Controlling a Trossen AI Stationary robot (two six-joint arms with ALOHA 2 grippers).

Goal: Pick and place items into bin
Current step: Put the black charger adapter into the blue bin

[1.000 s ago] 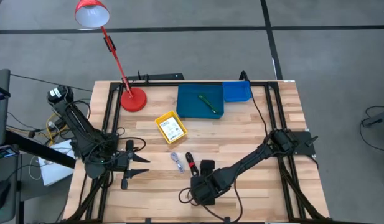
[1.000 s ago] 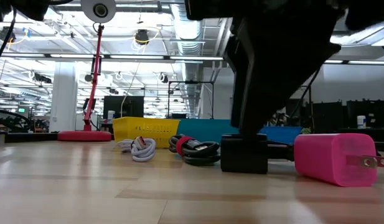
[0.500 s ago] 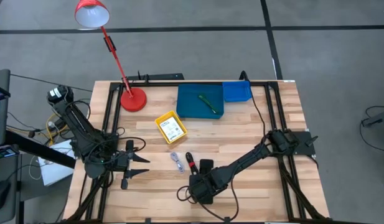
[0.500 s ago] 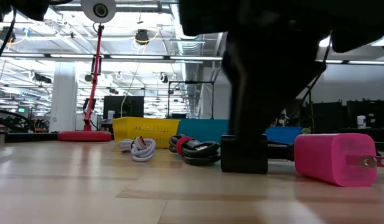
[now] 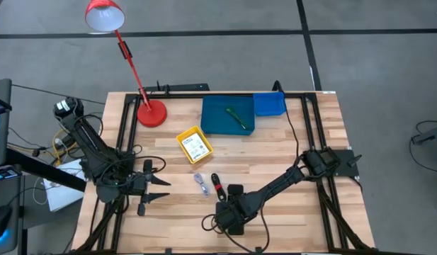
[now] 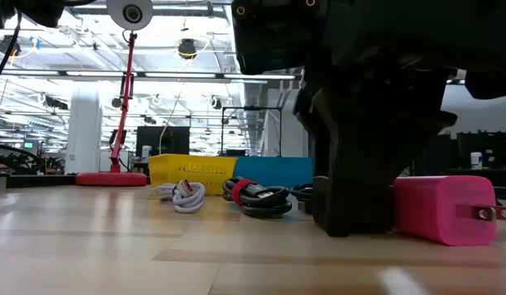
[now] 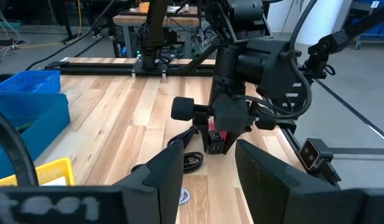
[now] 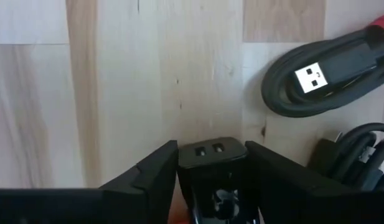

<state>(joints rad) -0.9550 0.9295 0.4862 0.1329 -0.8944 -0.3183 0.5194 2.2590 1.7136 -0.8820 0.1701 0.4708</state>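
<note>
My right gripper [image 5: 232,200] is open and points down near the table's near edge. Its fingers [image 8: 155,167] stand on either side of a black charger block with two ports [image 8: 211,149]. A pink plug [image 6: 439,209] lies beside it. A coiled black cable with a red band [image 5: 217,185] and a pale coiled cable [image 5: 200,183] rest flat on the wood. The green pen [image 5: 237,117] lies in the large blue bin [image 5: 212,122]. My left gripper [image 5: 153,186] waits open at the left. My right gripper stands over the black charger block [image 8: 211,149] from above, one finger on each side of it. The block rests on the table. Whether the fingers touch it I cannot tell.
A yellow bin with a white card [image 5: 195,144] sits mid-table. A smaller blue bin [image 5: 270,104] adjoins the large one. A red lamp base [image 5: 151,113] stands at the far left. Bare wood lies to the right of my right arm.
My right gripper has come down over the black charger block. In the low view it now hides the block, which stood in plain sight a second ago. The cables and the pink plug have stayed put.
</note>
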